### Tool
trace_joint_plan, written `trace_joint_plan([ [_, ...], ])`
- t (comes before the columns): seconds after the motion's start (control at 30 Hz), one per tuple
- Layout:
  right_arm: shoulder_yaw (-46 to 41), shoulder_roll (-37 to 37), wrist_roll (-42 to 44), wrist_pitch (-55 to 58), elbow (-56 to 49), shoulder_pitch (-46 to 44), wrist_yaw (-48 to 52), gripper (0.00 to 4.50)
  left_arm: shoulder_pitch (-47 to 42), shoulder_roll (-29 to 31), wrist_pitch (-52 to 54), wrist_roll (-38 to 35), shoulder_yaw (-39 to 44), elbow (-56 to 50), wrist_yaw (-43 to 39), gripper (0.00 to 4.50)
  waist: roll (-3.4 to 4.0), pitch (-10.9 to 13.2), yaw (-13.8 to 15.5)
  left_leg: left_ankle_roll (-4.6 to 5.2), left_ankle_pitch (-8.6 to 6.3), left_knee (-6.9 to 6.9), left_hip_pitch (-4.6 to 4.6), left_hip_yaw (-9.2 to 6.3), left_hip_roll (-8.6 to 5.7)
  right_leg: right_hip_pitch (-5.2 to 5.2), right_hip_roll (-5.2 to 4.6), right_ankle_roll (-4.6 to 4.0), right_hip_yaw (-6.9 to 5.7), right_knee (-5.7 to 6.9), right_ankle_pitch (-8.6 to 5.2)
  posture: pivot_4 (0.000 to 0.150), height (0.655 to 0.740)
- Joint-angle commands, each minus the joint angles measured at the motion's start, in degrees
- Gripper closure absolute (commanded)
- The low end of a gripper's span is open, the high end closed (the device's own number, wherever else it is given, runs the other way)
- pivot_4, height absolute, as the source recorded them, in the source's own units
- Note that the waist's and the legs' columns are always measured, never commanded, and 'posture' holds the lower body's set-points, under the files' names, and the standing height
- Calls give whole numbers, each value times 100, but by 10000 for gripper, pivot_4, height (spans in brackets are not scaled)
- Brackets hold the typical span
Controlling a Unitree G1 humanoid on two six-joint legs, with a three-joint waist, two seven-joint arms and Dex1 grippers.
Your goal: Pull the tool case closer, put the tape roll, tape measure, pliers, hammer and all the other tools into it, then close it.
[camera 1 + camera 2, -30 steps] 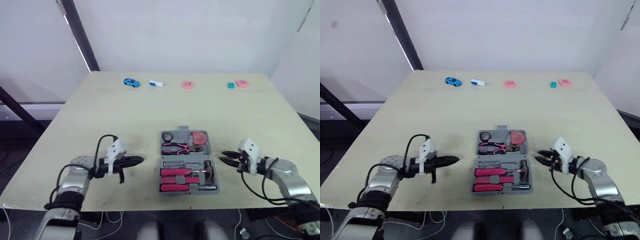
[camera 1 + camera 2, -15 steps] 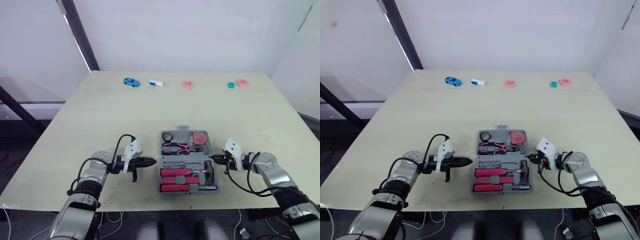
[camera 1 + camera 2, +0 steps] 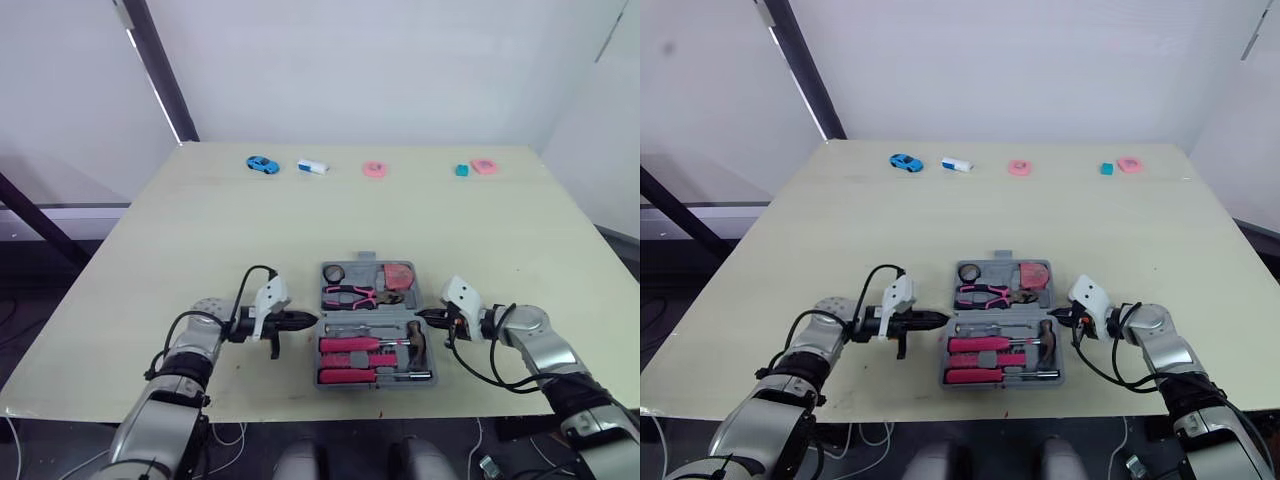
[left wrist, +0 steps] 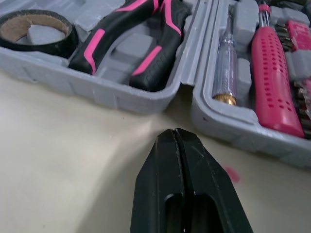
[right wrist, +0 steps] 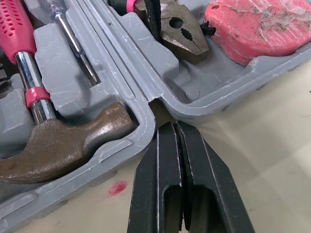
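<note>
Though far from tool case [image 4: 121, 94], toy car [image 3: 262, 165]

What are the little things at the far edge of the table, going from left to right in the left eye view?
blue toy car → white and blue block → pink piece → small teal block → second pink piece

The grey tool case [image 4: 121, 94] carries pink-and-black pliers [image 3: 350, 294], a black tape roll [image 4: 67, 46], a pink tape measure [image 5: 257, 24], pink-handled screwdrivers [image 4: 272, 82] and a brown-headed hammer [image 5: 63, 145], on a pale yellow table [image 3: 300, 220] with a blue toy car [image 3: 262, 164].
</note>
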Motion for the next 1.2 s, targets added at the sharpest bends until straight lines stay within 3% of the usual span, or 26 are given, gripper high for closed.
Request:
trace_joint_plan([
  [0.03, -21, 77, 58, -108, -146, -49, 43, 44577, -29, -110, -40, 157, -85, 138, 114, 45000, 0, 0, -1, 0, 0, 0, 0, 0, 0, 0, 0, 0, 0, 0, 0, 1500, 7400],
  [0.7, 9, 27, 102, 28, -318, 59, 205, 44577, 39, -383, 35, 209, -259, -302, -229, 45000, 0, 0, 9, 0, 0, 0, -2, -1, 0, 1, -1, 0, -1, -3, 0, 1500, 7400],
  [1.2, -16, -353, 332, 672, -1252, 637, 537, 44577, 473, -352, 368, 233, -471, -1114, -516, 45000, 0, 0, 20, 2, -2, -13, -9, -8, -1, 6, -3, 0, -10, -32, -1, 1500, 7400],
])
